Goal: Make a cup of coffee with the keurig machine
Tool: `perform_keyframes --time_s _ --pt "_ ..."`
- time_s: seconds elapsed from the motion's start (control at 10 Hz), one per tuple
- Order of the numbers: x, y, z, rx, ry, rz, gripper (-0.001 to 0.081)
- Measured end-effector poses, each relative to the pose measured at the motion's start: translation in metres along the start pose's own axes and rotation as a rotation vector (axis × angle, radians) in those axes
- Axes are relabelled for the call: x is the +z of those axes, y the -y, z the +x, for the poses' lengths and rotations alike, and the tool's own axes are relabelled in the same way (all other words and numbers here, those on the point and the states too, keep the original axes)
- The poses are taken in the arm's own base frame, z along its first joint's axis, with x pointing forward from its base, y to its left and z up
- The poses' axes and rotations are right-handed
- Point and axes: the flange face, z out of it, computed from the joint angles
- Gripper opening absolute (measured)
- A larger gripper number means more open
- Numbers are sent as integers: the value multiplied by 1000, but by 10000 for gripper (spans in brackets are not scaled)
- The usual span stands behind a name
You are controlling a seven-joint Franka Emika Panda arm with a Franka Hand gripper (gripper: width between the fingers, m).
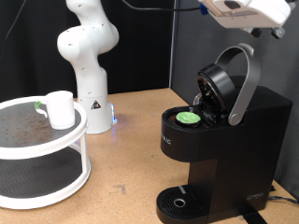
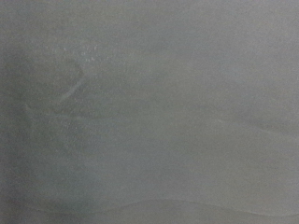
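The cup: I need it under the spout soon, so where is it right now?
In the exterior view the cup stands at the left on the round two-tier stand, beside the white robot base, well apart from the keurig machine.

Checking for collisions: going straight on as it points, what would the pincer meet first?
Probably just the plain grey surface filling the wrist view; depth unclear. The pincer sits above the keurig machine.

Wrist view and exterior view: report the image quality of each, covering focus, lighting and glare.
Wrist view: a flat grey blur, nothing recognisable. Exterior view: sharp and evenly lit; the keurig machine stands lid open with a green pod inside, the cup on a round white shelf; the gripper at the exterior view's top is bright, slightly washed out.
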Motion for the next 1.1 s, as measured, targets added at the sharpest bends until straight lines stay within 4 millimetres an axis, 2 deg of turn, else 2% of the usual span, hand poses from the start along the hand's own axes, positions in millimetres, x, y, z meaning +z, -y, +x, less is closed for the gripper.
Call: perform_keyframes --time_s 0.1,0.2,0.3,0.4,0.5,0.6,0.9,1.1 --pt "5 1 -1 -1 7 1 552" --pt "9 2 -1 -2 13 2 552" --pt "11 2 -2 -2 17 3 350" --pt "12 2 -2 -1 19 4 214" --pt "14 1 -3 0 23 3 214" --pt "15 -1 -4 2 28 0 49" --pt "11 -8 -7 -1 42 -19 4" --pt "1 -16 -10 -5 40 -16 4"
